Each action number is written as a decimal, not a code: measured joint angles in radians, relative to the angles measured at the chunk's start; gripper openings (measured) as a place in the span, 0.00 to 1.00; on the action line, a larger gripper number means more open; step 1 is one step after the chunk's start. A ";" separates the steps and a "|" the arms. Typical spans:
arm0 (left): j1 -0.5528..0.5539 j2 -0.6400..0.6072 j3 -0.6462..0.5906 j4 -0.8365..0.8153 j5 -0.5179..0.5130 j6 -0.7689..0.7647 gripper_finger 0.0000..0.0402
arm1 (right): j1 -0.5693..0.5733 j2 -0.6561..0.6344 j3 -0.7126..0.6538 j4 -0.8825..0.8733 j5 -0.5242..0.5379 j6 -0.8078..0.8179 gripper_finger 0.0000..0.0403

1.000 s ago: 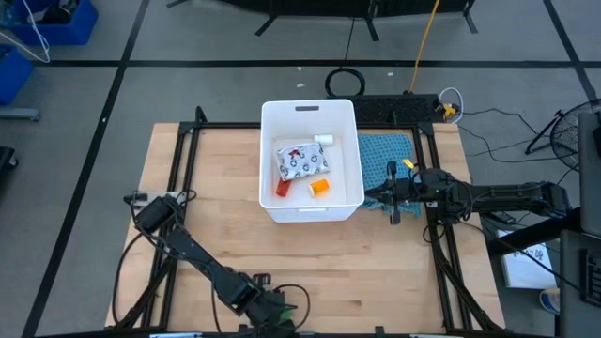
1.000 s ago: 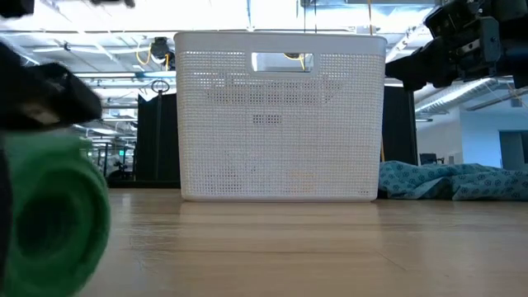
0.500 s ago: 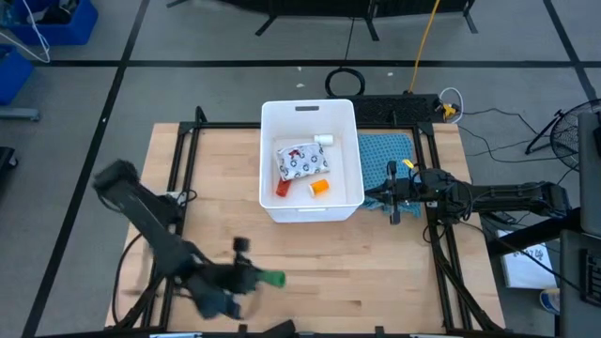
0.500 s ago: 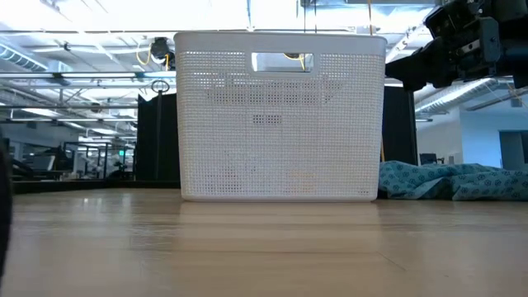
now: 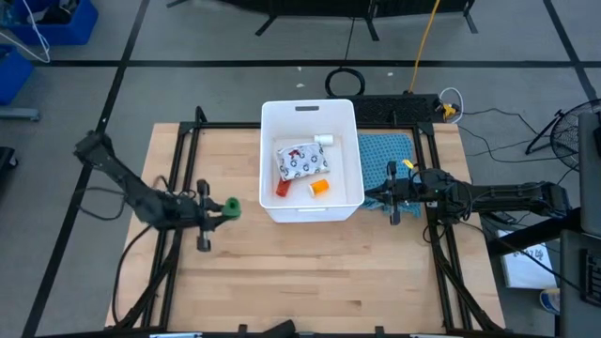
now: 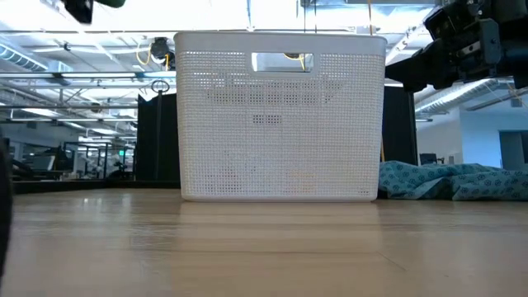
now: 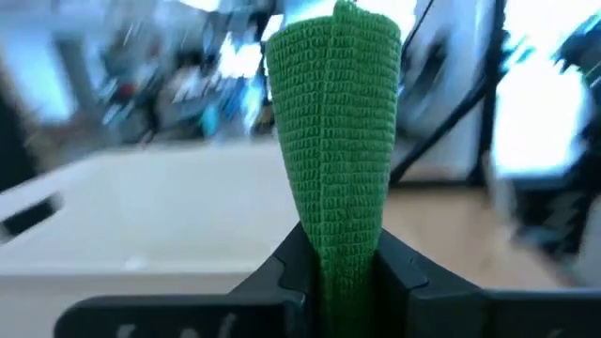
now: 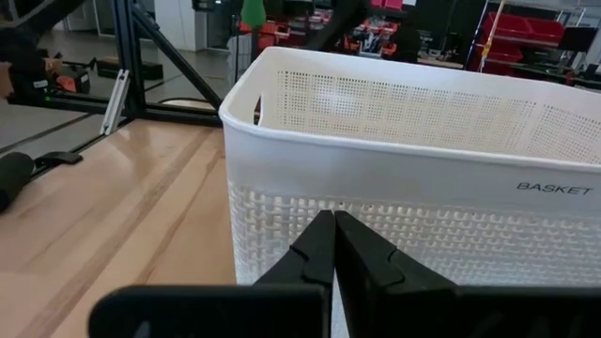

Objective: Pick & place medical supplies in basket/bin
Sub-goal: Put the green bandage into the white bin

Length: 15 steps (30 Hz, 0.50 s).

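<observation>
My left gripper [image 5: 218,211] hangs above the table just left of the white basket [image 5: 312,208] and is shut on a green ribbed roll [image 5: 229,208], which fills the left wrist view [image 7: 333,122]. The basket [image 6: 280,115] holds a white printed pouch [image 5: 300,160], a red bottle [image 5: 282,189], an orange bottle [image 5: 320,187] and a white bottle [image 5: 324,140]. My right gripper [image 5: 392,199] waits, shut, by the basket's right wall [image 8: 404,235], at the edge of the teal cloth [image 5: 387,150]. My left gripper pinches the green roll between its two fingers at its lower end. The fingers come level from the table's left and lie across the roll. The roll is lifted clear of the table, and its free end [image 7: 333,38] points up.
The teal cloth [image 6: 454,181] lies on the table right of the basket. Dark frame rails [image 5: 178,178] run along both sides of the wooden table. Bare wood [image 5: 310,272] stretches between the basket and the near edge.
My left arm has swung from the table's near edge up and toward the far-left, carrying the green roll. The roll has risen out of the low view's foreground and now hangs beside the basket's left wall. The right arm has kept still.
</observation>
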 joint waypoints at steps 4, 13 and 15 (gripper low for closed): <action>0.081 -0.066 -0.254 0.501 0.158 0.186 0.12 | 0.000 0.000 0.000 -0.001 0.000 -0.003 0.00; 0.275 -0.072 -0.262 0.581 0.172 0.131 0.12 | 0.000 0.000 0.000 -0.001 0.000 -0.003 0.00; 0.325 -0.068 -0.141 0.415 0.173 0.109 0.12 | 0.000 0.000 0.000 -0.001 0.000 -0.008 0.00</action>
